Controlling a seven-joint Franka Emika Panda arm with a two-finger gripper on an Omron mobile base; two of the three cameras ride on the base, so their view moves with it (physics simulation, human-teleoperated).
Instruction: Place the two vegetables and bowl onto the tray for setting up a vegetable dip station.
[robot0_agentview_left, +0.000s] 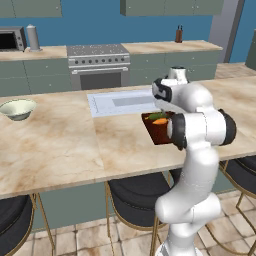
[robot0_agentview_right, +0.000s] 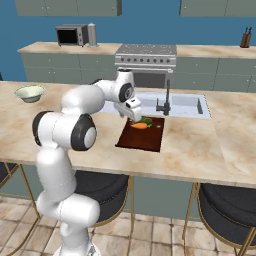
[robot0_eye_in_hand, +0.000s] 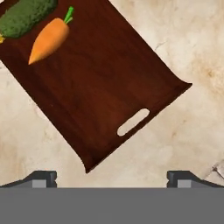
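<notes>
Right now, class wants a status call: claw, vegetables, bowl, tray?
Claw open, empty, above tray. Carrot and cucumber on tray. Bowl far along the counter, not yet moved. Nothing blocking.

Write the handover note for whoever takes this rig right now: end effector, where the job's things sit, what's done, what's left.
End effector: open, holding nothing, hovering above the slotted end of the tray.
Tray: lies on the island counter, in front of the sink.
Carrot and cucumber: both lie on the tray, side by side, at the end away from the slot.
Bowl: stands upright at the far left of the counter, well away from the tray.
Done: both vegetables are on the tray.
Left: fetch the bowl and set it on the bare part of the tray.
</notes>
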